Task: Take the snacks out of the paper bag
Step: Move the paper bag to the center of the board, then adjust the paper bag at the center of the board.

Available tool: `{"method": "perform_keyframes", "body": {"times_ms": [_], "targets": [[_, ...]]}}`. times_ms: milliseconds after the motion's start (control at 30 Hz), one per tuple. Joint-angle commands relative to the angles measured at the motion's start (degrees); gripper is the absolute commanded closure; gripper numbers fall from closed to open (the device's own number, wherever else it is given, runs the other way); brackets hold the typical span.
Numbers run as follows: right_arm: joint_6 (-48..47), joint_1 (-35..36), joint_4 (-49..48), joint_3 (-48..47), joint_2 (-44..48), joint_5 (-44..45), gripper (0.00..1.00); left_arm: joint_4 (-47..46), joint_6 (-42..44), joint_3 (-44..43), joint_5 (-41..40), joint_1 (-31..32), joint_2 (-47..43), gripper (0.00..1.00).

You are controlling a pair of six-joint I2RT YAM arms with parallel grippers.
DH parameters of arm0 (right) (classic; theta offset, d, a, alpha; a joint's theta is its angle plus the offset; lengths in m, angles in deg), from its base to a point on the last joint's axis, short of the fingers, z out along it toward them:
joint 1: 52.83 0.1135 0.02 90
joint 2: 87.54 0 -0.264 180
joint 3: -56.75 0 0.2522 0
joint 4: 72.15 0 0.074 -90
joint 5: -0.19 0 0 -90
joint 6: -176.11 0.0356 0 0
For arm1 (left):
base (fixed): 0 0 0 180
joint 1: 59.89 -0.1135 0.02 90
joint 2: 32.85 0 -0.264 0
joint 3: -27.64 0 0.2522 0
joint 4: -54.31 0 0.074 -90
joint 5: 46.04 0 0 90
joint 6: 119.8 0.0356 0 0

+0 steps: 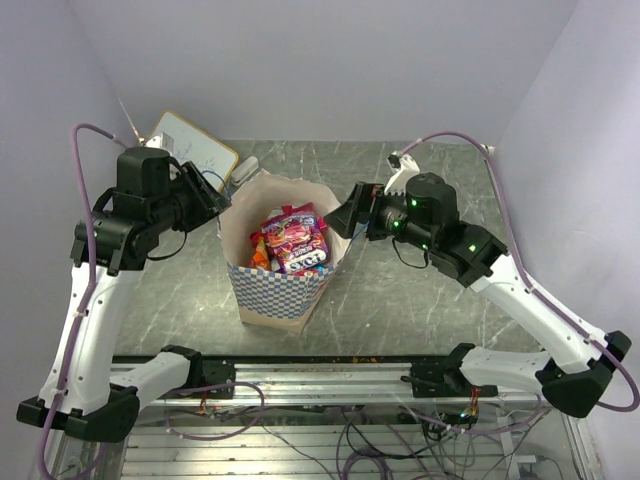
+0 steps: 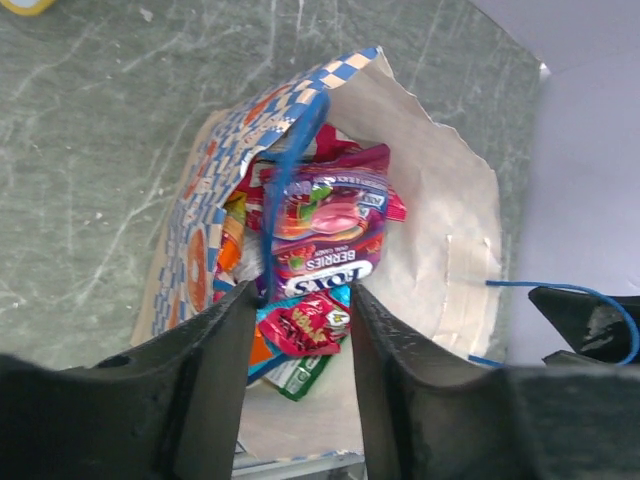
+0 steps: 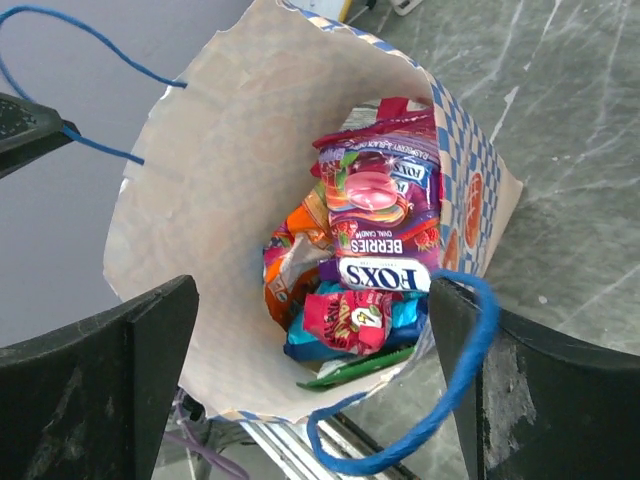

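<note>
The paper bag [image 1: 278, 290] stands open at the table's middle, also in the left wrist view [image 2: 450, 230] and right wrist view [image 3: 220, 170]. Inside lie the snacks: a large purple-pink Fox's packet [image 1: 297, 240] [image 2: 325, 225] [image 3: 385, 220], a small red one [image 2: 300, 325] [image 3: 350, 320], orange [image 3: 290, 260], blue [image 3: 405, 312] and green [image 3: 360, 365]. My left gripper [image 1: 215, 205] [image 2: 302, 295] is open at the bag's left rim, a blue cord handle [image 2: 285, 180] running to one finger. My right gripper [image 1: 350, 215] [image 3: 312, 290] is wide open at the right rim, the other handle [image 3: 470, 340] looped over one finger.
A wooden-framed whiteboard [image 1: 195, 150] lies at the back left, close behind the left arm. A small white object [image 1: 403, 165] sits at the back left. The metal rail [image 1: 320, 375] marks the table's near edge, with cables below. Walls close in on both sides.
</note>
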Motion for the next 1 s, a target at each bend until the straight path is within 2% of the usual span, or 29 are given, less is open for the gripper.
{"method": "perform_keyframes", "body": {"times_ms": [0,100,200,267,400,500,600,733,833,967], "targets": [[-0.3,0.08,4.27,-1.3,3.19,2.91,0.0,-0.58,-1.09,-0.32,4.31,0.29,-0.64,0.44],[2.06,0.05,5.75,-1.26,5.39,5.74,0.0,-0.02,-1.82,-0.82,2.36,0.29,-0.31,0.39],[0.75,0.05,1.91,-0.07,7.49,4.65,0.0,-1.57,-2.86,-0.57,2.48,0.29,0.27,0.33],[0.85,0.09,1.81,-0.4,7.13,4.26,0.0,-1.93,-2.72,-1.58,2.21,0.29,1.29,0.28],[0.72,0.05,4.75,-1.48,4.86,3.43,0.0,-2.25,0.19,-4.24,0.49,0.29,4.08,0.26],[-0.89,0.05,5.54,-1.65,3.85,1.95,0.0,-0.81,1.86,-6.85,-0.42,0.29,7.06,0.31],[-1.36,0.05,5.44,-1.78,3.13,1.87,0.03,-4.19,0.86,-4.16,-1.93,0.28,5.44,0.34],[2.91,0.06,9.36,-4.95,0.81,7.15,0.09,-7.52,0.02,-0.93,-3.33,0.29,3.34,0.47],[4.99,0.05,10.82,-6.0,-0.41,7.78,0.15,-5.62,2.4,-2.89,-5.16,0.29,4.43,0.54],[2.67,0.07,9.42,-6.08,0.08,4.72,0.31,-1.58,5.48,-5.07,-7.89,0.29,6.49,0.58]]}}
